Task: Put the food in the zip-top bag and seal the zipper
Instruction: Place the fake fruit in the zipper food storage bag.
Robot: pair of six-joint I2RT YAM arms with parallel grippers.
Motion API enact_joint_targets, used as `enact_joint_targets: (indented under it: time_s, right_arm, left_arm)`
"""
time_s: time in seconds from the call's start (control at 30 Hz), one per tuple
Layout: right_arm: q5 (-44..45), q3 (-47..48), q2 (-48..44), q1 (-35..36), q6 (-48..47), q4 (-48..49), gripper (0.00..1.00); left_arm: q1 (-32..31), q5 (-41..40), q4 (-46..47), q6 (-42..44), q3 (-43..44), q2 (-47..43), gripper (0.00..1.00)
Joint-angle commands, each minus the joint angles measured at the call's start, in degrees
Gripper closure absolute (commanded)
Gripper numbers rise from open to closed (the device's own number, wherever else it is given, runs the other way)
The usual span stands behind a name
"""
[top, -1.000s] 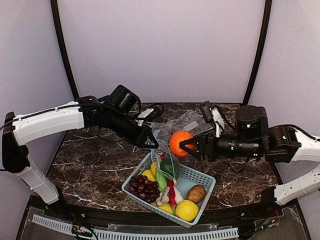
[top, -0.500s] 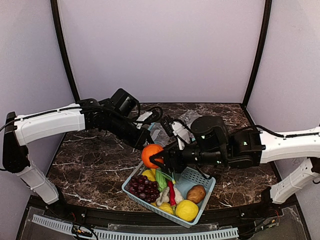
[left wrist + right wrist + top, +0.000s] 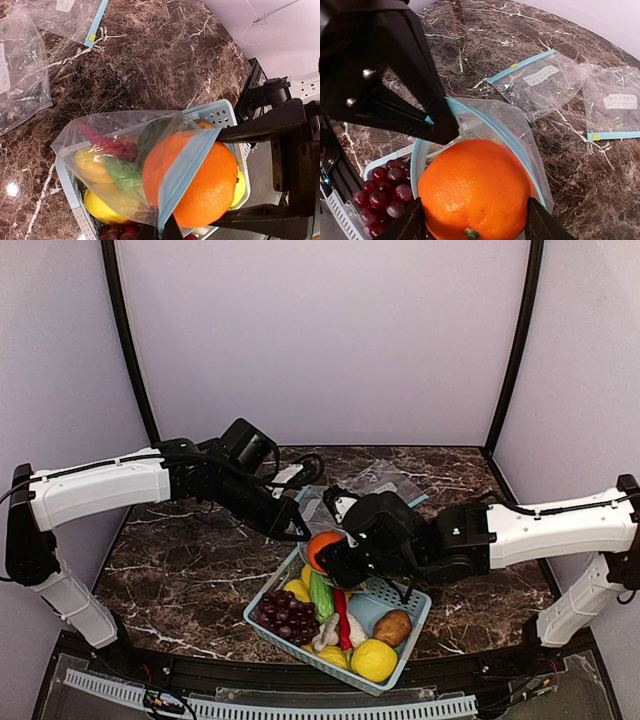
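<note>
The left gripper point(image 3: 300, 533) is closed tight on the rim of a small clear plastic zip-top bag point(image 3: 115, 145), pinching it at the narrow light blue zipper strip point(image 3: 185, 170). The bag hangs from that grip over a light blue perforated plastic basket point(image 3: 420, 605) at the near middle of the dark marbled worktop point(image 3: 180, 570).

The right gripper point(image 3: 475, 222) holds the round orange point(image 3: 475, 190), its jaws spread about halfway with one finger on each side of the fruit. The orange sits at the bag's open mouth. From the right wrist the blue zipper curves round behind it, and from the left wrist the strip crosses its front, with its left part seen through the plastic.

Green, red and yellow shapes also show through the bag. I cannot tell whether they lie inside it or in the basket behind.

The basket holds purple grapes point(image 3: 283, 615), a long red chili point(image 3: 342, 620), a yellow lemon point(image 3: 373, 660) and a brown potato point(image 3: 392, 628). Two more clear bags point(image 3: 540, 82) point(image 3: 615, 107) lie flat on the worktop farther back.
</note>
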Motion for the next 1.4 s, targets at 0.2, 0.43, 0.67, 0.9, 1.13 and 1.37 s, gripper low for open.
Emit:
enact_joint_targets:
  time_s: [0.2, 0.43, 0.67, 0.9, 1.13, 1.37]
  right_arm:
    - [6.0, 2.1, 3.4, -0.9, 2.8, 0.5, 0.59]
    - [2.7, 1.6, 6.8, -3.5, 3.4, 1.3, 0.59]
    - [0.7, 2.5, 10.6, -5.0, 3.5, 0.3, 0.58]
    - [0.9, 6.2, 13.5, -5.5, 3.6, -3.1, 0.44]
    - [-2.9, 6.3, 6.5, -5.4, 0.5, -3.1, 0.19]
    - [-6.7, 2.7, -1.2, -5.3, 1.0, -1.0, 0.17]
  left_arm:
    - [-0.1, 0.6, -0.2, 0.8, -1.4, -0.7, 0.99]
    - [-0.1, 0.7, -0.2, 1.0, -1.4, -1.2, 0.99]
    - [0.0, 0.2, -0.4, 1.1, -1.0, -2.0, 0.99]
    - [0.3, -1.1, -1.4, 1.6, -0.2, -3.2, 0.99]
    - [2.1, -1.1, -0.9, 1.8, -2.0, -3.7, 0.99]
    - [2.3, -0.7, -0.4, 1.9, -2.6, -3.4, 0.99]
